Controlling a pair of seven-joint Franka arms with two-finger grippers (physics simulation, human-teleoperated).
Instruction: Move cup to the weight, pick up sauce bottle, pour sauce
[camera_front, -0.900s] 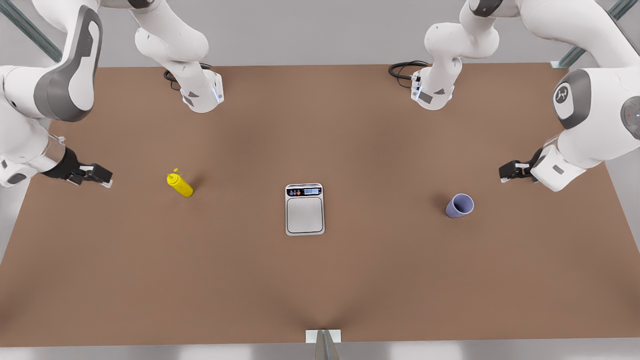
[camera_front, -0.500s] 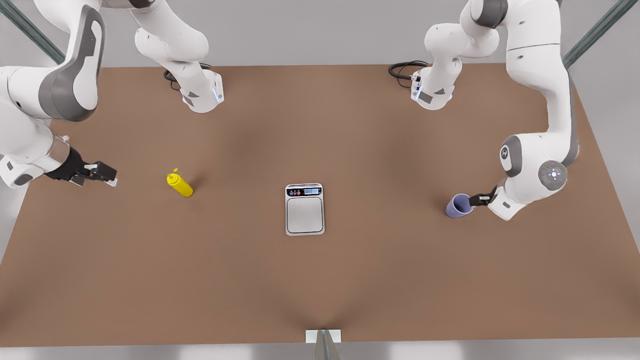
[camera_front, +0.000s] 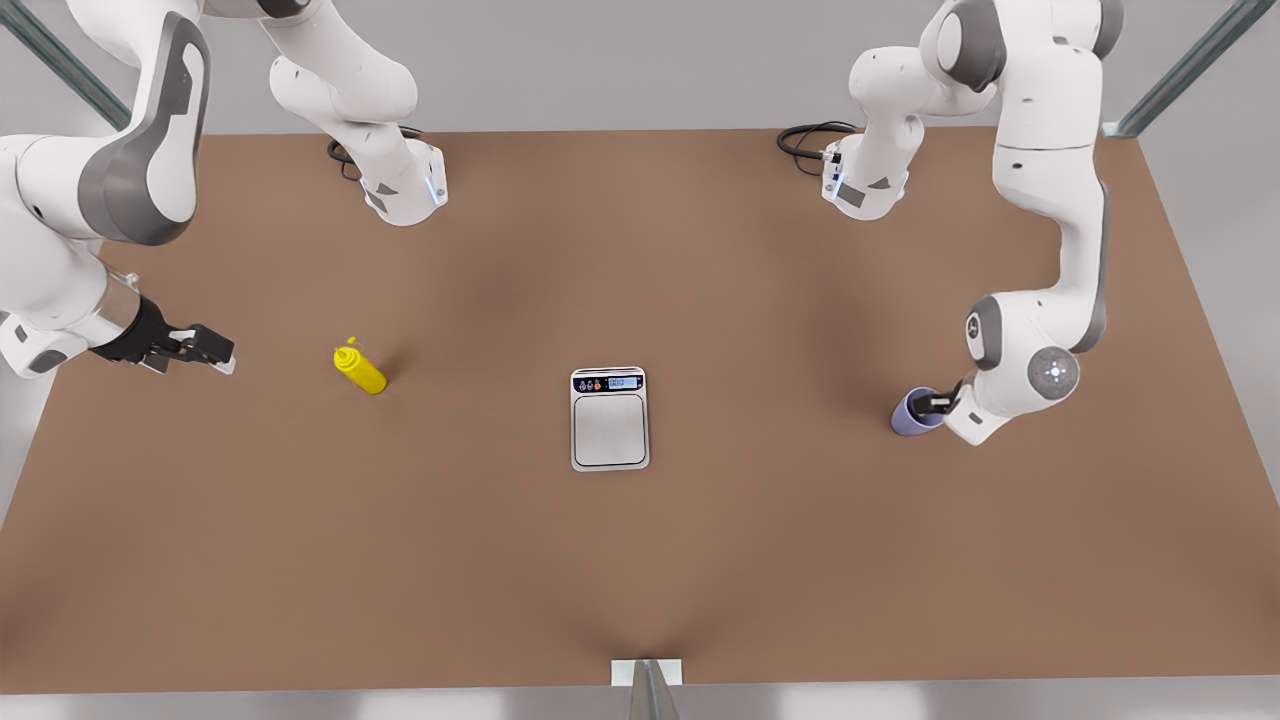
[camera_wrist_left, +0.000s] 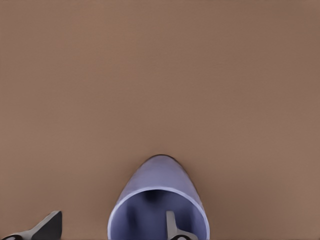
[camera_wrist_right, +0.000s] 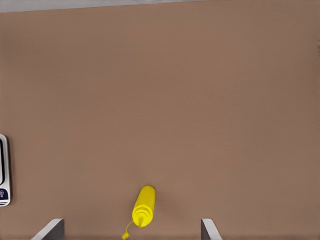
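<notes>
Straddling the cup's (camera_wrist_left: 159, 200) wall, the left claw (camera_wrist_left: 112, 227) gapes unclenched; right claw (camera_front: 205, 348) spread, empty.

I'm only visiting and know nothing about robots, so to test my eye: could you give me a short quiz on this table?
1. True or false: the cup stands on the weight.
2. Where are the fingers of the left tool? A: both outside the cup. B: one inside the cup, one outside. C: shut above the weight.
3. Fill in: the open right tool waits nearest the ____.

Key: 1 false, it is on the table. 2 B. 3 sauce bottle.
</notes>
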